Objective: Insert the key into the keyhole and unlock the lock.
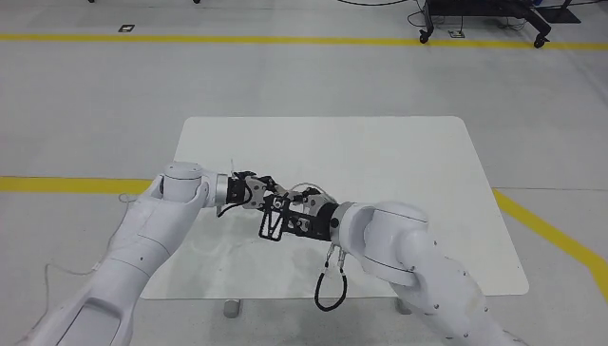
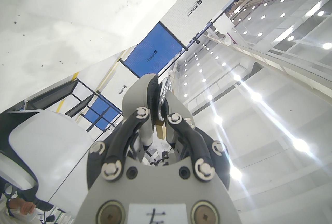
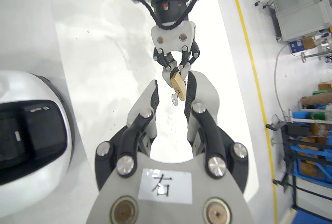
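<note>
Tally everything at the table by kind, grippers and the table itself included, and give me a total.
Padlock: 1, brass padlock
Key: 1, silver key sticking out of the keyhole
Grippers: 2, left gripper shut on the padlock, right gripper with jaws open
Table: 1, white table
Total: 5

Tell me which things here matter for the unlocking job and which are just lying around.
Job: padlock, held in the left gripper; key, sticking out of the padlock; open right gripper at the key.
Just there: table; yellow floor line; grey cabinet.
</note>
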Controlling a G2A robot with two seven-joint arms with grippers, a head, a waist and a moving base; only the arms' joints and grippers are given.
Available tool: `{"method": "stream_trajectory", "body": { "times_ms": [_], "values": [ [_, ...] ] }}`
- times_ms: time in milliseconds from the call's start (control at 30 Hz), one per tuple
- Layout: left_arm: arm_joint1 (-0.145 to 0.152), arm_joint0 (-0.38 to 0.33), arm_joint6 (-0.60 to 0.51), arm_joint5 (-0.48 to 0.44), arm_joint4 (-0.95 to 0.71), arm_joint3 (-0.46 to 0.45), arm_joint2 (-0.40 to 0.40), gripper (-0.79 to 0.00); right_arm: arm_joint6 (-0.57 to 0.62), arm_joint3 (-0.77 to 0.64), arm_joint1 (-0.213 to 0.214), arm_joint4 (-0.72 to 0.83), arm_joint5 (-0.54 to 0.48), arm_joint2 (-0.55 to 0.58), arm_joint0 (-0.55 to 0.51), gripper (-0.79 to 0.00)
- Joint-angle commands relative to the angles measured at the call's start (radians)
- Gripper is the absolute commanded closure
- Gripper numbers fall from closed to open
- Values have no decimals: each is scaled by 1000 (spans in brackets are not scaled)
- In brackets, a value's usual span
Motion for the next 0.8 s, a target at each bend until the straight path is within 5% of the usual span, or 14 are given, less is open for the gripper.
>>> {"method": "stream_trajectory", "body": {
  "times_ms": [0, 200, 567, 767],
  "values": [
    [0, 0, 2, 1, -5, 1, -2, 0, -25, 20, 7, 104, -21, 52, -18, 0],
    [-1, 1, -9, 3, -35, 8, -10, 0, -68, 86, 19, 287, -44, 112, -23, 0],
    [0, -1, -15, 3, -34, 10, -5, 0, -91, 96, 20, 304, -37, 115, -28, 0],
    [2, 3, -17, -7, -40, 8, -10, 0, -175, 276, 25, 819, -16, 175, -40, 0]
  ]
}}
